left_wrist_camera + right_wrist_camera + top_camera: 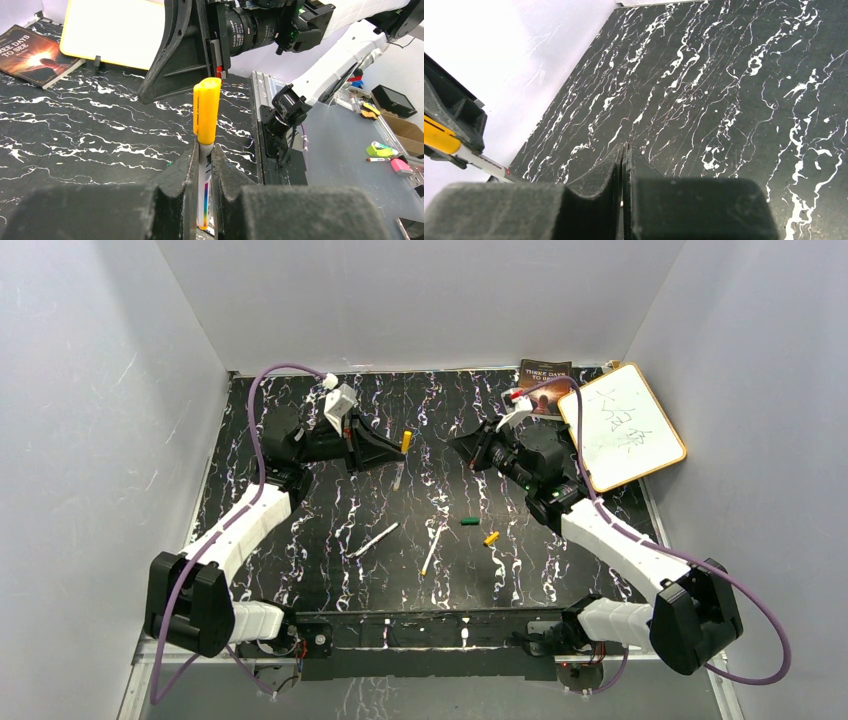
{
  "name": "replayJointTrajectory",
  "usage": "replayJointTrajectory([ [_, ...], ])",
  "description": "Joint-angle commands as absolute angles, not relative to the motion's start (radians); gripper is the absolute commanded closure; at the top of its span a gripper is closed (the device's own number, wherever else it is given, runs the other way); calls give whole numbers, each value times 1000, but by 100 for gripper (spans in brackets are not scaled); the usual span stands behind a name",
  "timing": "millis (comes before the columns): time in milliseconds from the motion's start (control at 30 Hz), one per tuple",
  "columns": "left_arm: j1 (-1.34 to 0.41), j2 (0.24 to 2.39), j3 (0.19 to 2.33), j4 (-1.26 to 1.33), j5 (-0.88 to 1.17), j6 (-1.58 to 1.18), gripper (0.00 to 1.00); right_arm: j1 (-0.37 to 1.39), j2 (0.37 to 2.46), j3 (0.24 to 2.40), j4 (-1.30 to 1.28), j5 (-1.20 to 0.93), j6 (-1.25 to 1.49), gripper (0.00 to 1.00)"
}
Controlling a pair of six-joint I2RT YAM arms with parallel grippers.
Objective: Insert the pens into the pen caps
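Arms: left arm (240,525) and right arm (610,535); white shells on the long links, blocky black housings at the joints, one at each end of the base rail (440,625).
Cables: one purple cable (257,410) per arm, looping outward from the base rail.
Claws: left claw (202,150) and right claw (624,150); matte black, with grainy wedge-shaped fingers.
Wrists: white bracket (340,402) at the arm end farthest from the base rail; black ribbed cylinder (250,30) with a small green light.

Pale grey walls (420,300) box in a black, white-veined tabletop (440,400) under soft, even light.
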State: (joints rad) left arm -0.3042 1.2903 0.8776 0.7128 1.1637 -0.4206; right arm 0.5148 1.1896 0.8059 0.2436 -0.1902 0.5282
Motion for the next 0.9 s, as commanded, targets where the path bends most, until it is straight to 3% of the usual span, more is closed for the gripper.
replayJointTrajectory([
  [0,-305,1308,943,666,1201,-394,100,509,1189,881,314,-231,503,100],
  [167,-304,1334,942,650,1187,-383,100,511,1234,982,352,-300,487,100],
  [333,-312,1355,974,420,1055,-198,100,510,1257,982,364,-296,487,100],
  [367,-313,1358,975,412,1050,-196,100,511,1253,974,381,-298,496,94],
  [467,-314,1383,995,363,974,-212,100,511,1246,963,415,-327,518,56],
  [500,-313,1402,1020,314,902,-212,100,511,1247,966,411,-327,521,50],
  [700,-302,1649,1282,-289,429,-78,100,509,1238,949,363,-250,518,46],
  [867,-267,1827,1353,-477,126,-115,100,508,1247,932,360,-268,521,46],
])
